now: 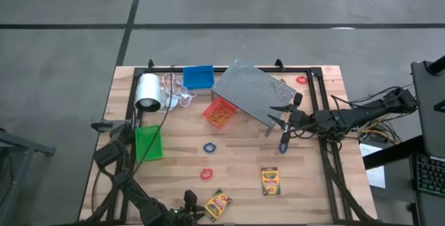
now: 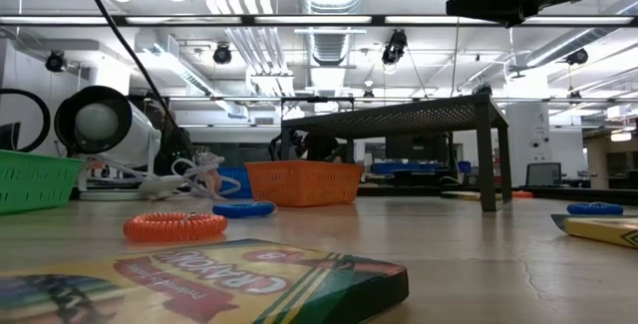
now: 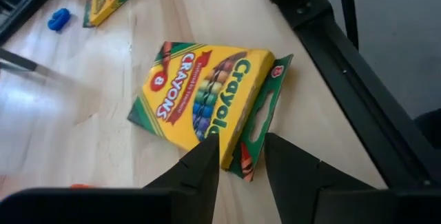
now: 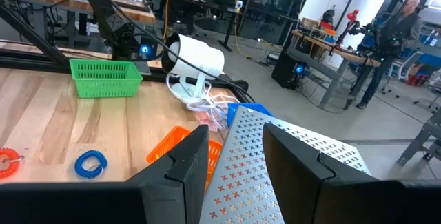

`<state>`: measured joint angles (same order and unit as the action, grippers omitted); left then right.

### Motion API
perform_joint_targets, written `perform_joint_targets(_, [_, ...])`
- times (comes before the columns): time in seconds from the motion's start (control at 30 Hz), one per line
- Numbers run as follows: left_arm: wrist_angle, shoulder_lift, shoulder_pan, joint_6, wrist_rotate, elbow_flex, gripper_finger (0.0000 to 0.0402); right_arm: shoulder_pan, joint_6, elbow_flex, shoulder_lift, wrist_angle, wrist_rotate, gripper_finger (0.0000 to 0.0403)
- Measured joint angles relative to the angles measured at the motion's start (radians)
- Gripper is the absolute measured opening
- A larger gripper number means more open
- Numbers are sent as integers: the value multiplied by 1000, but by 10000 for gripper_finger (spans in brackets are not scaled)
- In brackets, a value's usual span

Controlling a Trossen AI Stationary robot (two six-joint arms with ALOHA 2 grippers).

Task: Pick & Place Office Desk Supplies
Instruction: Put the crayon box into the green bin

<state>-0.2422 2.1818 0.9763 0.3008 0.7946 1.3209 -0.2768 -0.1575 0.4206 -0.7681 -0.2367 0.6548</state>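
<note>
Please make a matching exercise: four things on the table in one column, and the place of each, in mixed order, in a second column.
Things:
1. green bin
2. blue bin
3. white lamp
4. crayon box

Places:
A. just beyond the left gripper, by the table's edge
B. near the left edge, at mid-table
C. at the far edge, beside the grey rack
D. far left corner, with cord beside it

Pairs: 1-B, 2-C, 3-D, 4-A

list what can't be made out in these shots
- Red-orange bin: high view, the rack covers its far corner.
- Blue bin: low view, mostly behind the white cord.
- Crayon box: low view, cut off by the right edge.
- Red band: high view, too small for detail.
</note>
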Motion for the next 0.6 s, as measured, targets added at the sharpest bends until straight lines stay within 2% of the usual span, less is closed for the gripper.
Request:
perform_joint_targets(0.2, [46,0,1,8,-104,2,119,0,0,0,0,0,0,137])
perform_joint_targets(0.6, [69,-3,-13,19,-108,-21,119,0,-2,0,0,0,0,137])
